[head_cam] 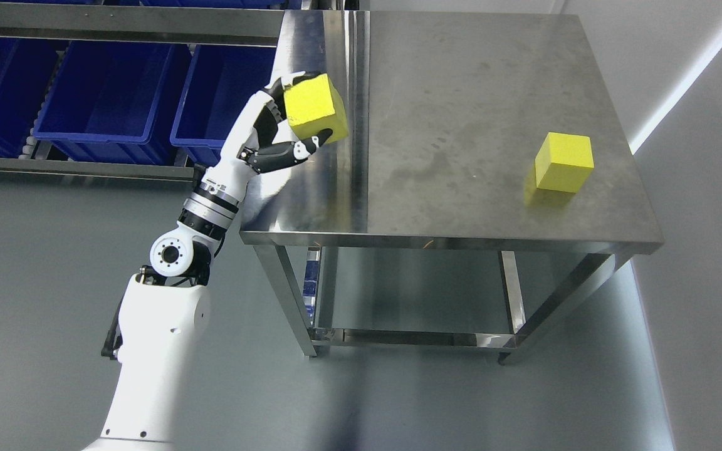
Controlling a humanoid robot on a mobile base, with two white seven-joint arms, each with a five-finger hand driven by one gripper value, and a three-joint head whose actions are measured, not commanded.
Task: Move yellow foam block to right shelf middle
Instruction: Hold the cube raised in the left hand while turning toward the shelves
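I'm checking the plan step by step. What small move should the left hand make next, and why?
Probably carry the held yellow foam block leftward, away from the steel table: the left hand already grips it at the table's left edge, and a second yellow block sits farther right.

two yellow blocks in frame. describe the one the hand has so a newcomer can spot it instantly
Start at the steel table filling the upper right of the head view, then go to its left edge, beside the blue bins. There the white left hand grips a yellow foam block, held tilted above the surface. The other yellow block sits flat and untouched near the table's right edge.
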